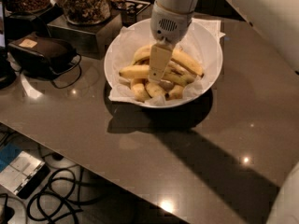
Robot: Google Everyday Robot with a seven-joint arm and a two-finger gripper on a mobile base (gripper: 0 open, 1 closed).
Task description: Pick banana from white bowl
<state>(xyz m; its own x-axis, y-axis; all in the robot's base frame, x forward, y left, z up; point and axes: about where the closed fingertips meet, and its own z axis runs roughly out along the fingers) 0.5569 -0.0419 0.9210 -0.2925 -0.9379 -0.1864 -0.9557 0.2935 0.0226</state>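
The white bowl (pixel 208 50), lined with crinkled white paper, stands on the dark table and holds several bananas. The long, nearly straight pale-yellow banana (pixel 133 72) lies across the bowl's left middle. Its right part runs behind my gripper. A more arched long banana (pixel 188 62) lies to the right, with short stubby ones (pixel 140 91) at the front. My gripper (pixel 155 76) reaches down from above into the middle of the bowl. Its tip is at the straight banana, among the fruit.
A black pouch with a cable (pixel 41 53) lies left of the bowl. Glass jars of snacks (pixel 84 2) stand on a dark box behind it. The table's front edge runs diagonally at lower left, with cables on the floor (pixel 56 197) below. A white arm part (pixel 286 202) fills the lower right corner.
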